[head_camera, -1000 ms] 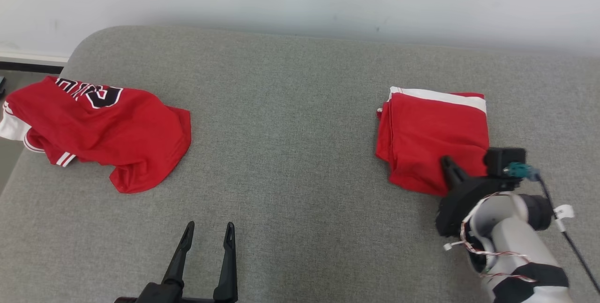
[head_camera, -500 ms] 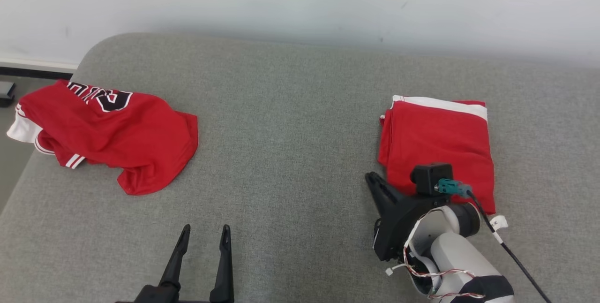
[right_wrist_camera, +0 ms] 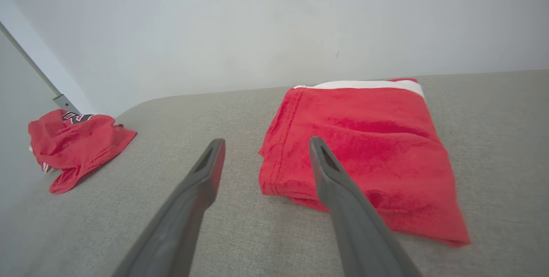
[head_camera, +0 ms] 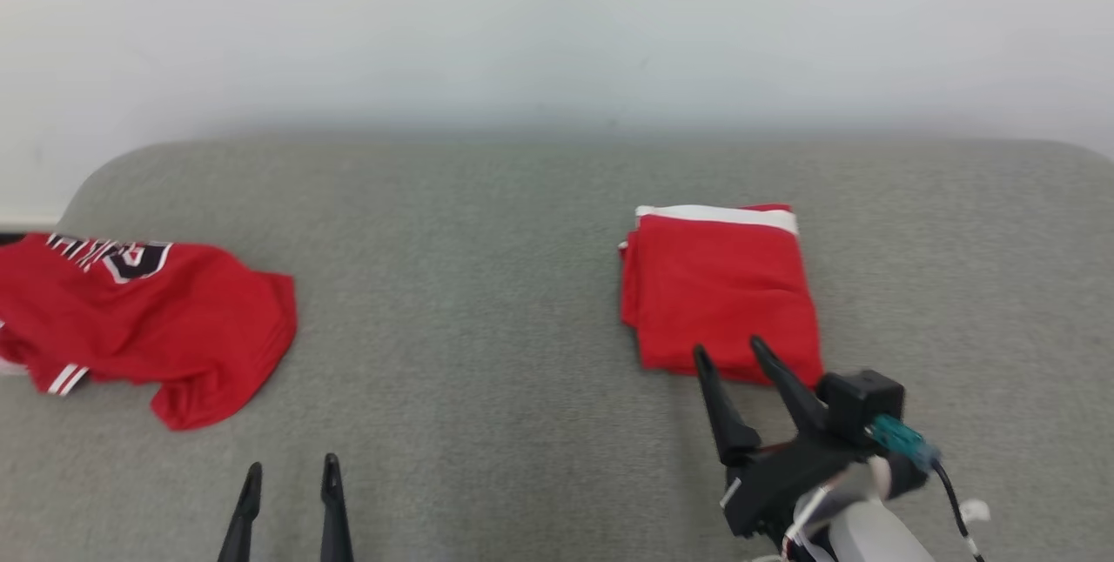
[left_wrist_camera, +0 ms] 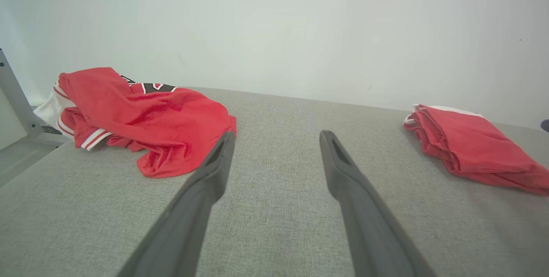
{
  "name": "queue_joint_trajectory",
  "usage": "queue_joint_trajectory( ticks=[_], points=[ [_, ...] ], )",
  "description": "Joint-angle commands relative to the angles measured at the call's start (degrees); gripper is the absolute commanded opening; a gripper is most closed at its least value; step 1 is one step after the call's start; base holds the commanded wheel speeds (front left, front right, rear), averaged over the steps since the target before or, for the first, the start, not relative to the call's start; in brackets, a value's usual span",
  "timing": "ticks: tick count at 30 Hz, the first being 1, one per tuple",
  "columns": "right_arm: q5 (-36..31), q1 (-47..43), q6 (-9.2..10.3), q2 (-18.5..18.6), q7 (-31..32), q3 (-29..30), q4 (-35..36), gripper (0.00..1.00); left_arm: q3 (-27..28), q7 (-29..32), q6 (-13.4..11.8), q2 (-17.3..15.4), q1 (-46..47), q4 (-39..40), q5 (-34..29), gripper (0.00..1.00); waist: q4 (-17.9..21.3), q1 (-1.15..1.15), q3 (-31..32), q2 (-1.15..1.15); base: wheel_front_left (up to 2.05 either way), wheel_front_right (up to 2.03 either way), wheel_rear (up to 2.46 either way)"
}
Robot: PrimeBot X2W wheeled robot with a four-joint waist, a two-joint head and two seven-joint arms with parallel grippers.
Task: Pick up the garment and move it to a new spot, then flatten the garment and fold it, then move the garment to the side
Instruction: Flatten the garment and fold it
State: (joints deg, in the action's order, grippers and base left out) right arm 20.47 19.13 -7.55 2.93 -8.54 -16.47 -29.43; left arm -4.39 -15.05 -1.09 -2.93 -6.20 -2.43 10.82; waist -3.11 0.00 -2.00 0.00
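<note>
Garments — two: folded garment (head_camera: 718, 292), crumpled garment (head_camera: 148, 327).

The folded garment (head_camera: 718, 292) lies on the cushioned surface (head_camera: 470, 284), right of centre. The crumpled jersey (head_camera: 148, 323) lies well apart from it, at the surface's left edge. A wall (head_camera: 557, 23) stands behind. The right end effector (head_camera: 728, 348) sits at the folded garment's near edge. The left end effector (head_camera: 292, 463) sits nearer, left of centre.

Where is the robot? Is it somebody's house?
Maybe a test room, I can't be sure: a grey padded top, a bare white wall, one folded garment and one crumpled jersey.
</note>
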Motion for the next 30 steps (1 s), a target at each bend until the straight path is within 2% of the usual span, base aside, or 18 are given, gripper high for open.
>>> queue_joint_trajectory(
  ticks=[1, 9, 12, 21, 30],
  points=[
    [-1.44, -1.98, 0.11, 0.04, -1.08, 1.11, 1.48, 1.00, 0.72, -0.19, -0.21, 0.07, -1.08, 0.49, -0.19, 1.00, 3.99, 0.00, 2.58, 0.00, 0.00, 0.00, 0.00],
    [-4.20, -10.66, 0.11, 0.08, -3.78, 9.00, 10.00, 1.00, 4.78, -0.19, 0.45, 0.06, -2.41, 0.26, -0.60, 1.00, 8.63, 0.00, 4.08, 0.00, 0.00, 0.00, 0.00],
    [-3.99, -13.14, 0.11, 1.37, -4.88, 10.63, 12.80, 1.00, 6.11, -0.19, 0.85, 0.08, -2.89, -0.48, -0.27, 1.00, 9.70, 0.00, 4.72, 0.00, 0.00, 0.00, 0.00],
    [-2.35, -18.68, 0.11, 5.89, -6.44, 11.41, 15.04, 1.00, 10.33, -0.19, 3.39, 0.06, -4.20, -4.21, -0.17, 1.00, 11.94, 0.00, 6.09, 0.00, 0.00, 0.00, 0.00],
    [-0.90, -17.75, 0.11, 8.32, -6.62, 9.58, 12.81, 1.00, 13.45, -0.19, 5.13, 0.06, -4.18, -6.44, -0.85, 1.00, 11.95, 0.00, 6.28, 0.00, 0.00, 0.00, 0.00]
  ],
)
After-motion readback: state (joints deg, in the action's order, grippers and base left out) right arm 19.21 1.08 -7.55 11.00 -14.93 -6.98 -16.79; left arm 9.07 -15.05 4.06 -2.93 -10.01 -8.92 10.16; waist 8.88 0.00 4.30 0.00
